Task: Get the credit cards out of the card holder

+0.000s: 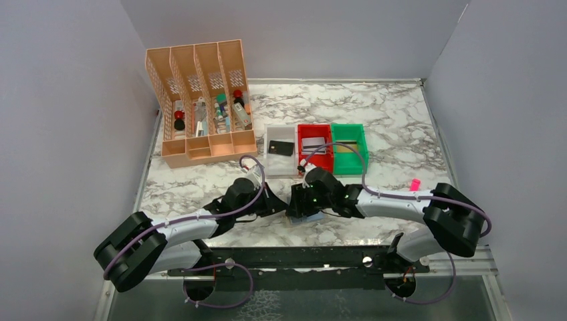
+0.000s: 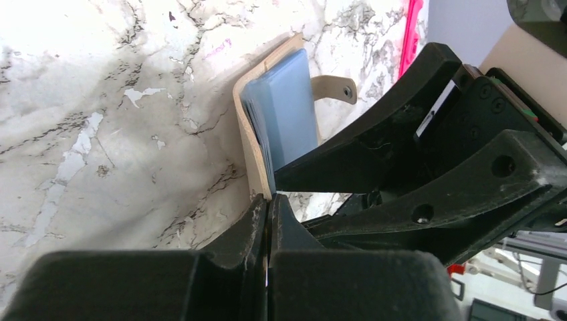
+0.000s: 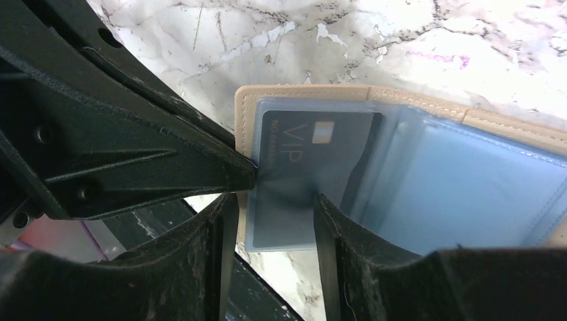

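The card holder (image 3: pixel 468 180), blue-grey with a tan border, lies open on the marble at the near middle (image 1: pixel 311 219). A dark "VIP" credit card (image 3: pixel 294 154) sits in its clear sleeve, its lower end still inside. My right gripper (image 3: pixel 274 214) is open, one finger on each side of the holder's edge. My left gripper (image 2: pixel 269 202) is shut on the holder's tan edge (image 2: pixel 249 144), right beside the right gripper. A black card (image 1: pixel 281 148), a silver card (image 1: pixel 314 145) and a striped card (image 1: pixel 344 144) lie in the bins.
An orange slotted organizer (image 1: pixel 200 100) stands at the back left. White (image 1: pixel 271 167), red (image 1: pixel 302 132) and green (image 1: pixel 361 137) bins sit in a row just behind the grippers. A pink marker (image 1: pixel 415 183) lies near the right wall.
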You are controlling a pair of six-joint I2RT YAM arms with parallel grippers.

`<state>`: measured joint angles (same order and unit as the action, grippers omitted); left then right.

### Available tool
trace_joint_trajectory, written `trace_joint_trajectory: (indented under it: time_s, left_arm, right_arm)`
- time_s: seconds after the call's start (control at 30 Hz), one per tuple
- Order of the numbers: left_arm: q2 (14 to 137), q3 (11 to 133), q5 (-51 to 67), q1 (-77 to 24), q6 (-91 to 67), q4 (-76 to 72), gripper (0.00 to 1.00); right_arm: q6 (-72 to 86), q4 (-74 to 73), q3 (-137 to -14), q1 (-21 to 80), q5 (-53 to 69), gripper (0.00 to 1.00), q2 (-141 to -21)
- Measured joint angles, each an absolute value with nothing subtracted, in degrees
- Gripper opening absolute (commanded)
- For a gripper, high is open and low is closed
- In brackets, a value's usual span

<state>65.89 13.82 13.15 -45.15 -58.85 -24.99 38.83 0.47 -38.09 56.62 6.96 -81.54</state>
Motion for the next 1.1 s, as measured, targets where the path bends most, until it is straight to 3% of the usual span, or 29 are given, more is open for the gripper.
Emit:
trace_joint_trajectory:
  time_s: [0.07, 0.17, 0.47, 1.1]
  left_arm:
    - [65.87, 13.85, 13.19, -45.15, -58.63, -24.84, 0.02]
    - [65.89, 13.85, 13.06, -45.12, -58.17, -24.01, 0.02]
    - [65.91, 14.2, 12.99, -45.1, -57.54, -23.59, 0.02]
    - [59.77, 17.91, 8.01, -45.41, -53.71, -11.0, 0.01]
  right_arm:
    - [38.7, 1.26, -38.0, 56.62, 8.01, 0.44, -82.59]
    - [39.16, 1.89, -37.98, 56.6, 8.36, 0.25, -83.26]
    - [39.55, 1.91, -37.95, 56.62, 8.43, 0.02, -82.32]
    - [41.74, -1.76, -37.04, 56.66, 2.87, 0.01, -76.66]
